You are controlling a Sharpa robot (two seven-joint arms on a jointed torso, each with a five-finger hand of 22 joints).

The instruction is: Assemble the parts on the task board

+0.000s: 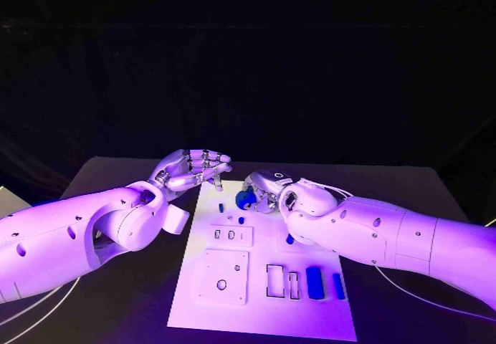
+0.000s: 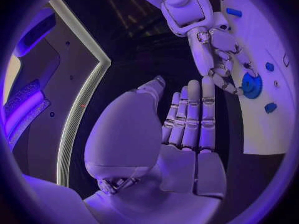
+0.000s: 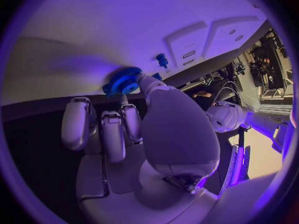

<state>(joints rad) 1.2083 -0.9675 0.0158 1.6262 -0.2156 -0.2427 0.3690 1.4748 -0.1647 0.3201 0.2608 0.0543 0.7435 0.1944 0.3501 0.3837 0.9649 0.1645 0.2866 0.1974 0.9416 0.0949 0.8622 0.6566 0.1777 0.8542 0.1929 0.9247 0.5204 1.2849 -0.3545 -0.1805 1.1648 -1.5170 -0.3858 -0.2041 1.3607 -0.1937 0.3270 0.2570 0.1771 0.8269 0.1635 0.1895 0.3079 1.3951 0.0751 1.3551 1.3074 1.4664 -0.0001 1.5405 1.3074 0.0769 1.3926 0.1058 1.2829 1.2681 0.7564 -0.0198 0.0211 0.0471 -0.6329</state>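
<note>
Here right hand (image 1: 271,192) holds blue gear (image 3: 122,80) at task board (image 1: 310,315) far edge; left hand (image 1: 191,170) spread, empty.

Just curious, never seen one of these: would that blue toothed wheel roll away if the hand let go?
Probably stiff: the blue wheel looks like solid plastic. Round, so on edge it might roll; flat on the white board, likely not. Its teeth should help the right hand grip.

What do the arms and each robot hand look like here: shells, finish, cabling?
Both arms have smooth, rounded white shells with small dark round holes along them. The left robot hand and right robot hand are silver metal, with segmented fingers and a smooth pale palm cover seen in the wrist views. A thin pale cable loops under the right arm; another trails below the left arm. A dark ring mark is visible on the back of the right hand.
</note>
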